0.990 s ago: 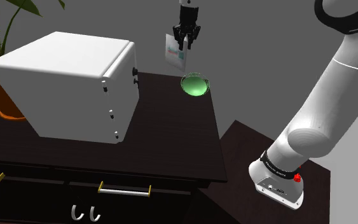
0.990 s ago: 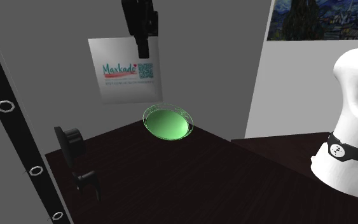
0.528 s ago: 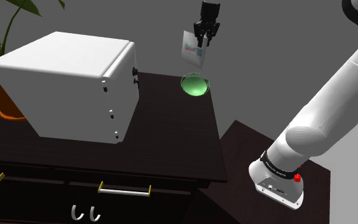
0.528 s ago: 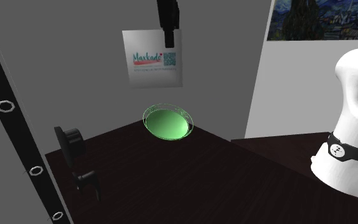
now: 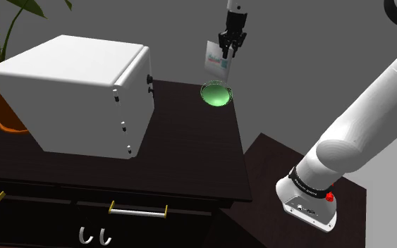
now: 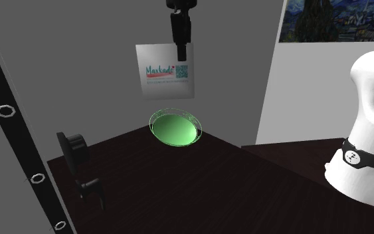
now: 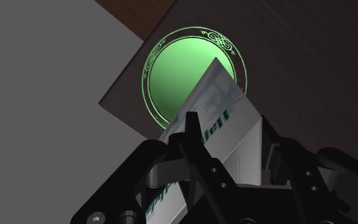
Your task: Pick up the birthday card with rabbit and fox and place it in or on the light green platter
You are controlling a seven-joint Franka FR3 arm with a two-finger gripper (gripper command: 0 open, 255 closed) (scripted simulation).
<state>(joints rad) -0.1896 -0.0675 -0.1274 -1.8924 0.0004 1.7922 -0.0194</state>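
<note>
The gripper [image 6: 182, 52] stays clamped on the upper edge of the card [image 6: 165, 72], which hangs upright in the air above the green platter [image 6: 174, 129], not touching it. Over the last second the card has moved from beside the platter to over it and has started to sink, so the carry looks done and the lowering begun. The platter sits close to the far corner of the dark top [image 5: 190, 141], so a card released off-centre could slide over an edge. The air above the platter is open. The white box [image 5: 70, 91] stands well apart from the platter.
</note>
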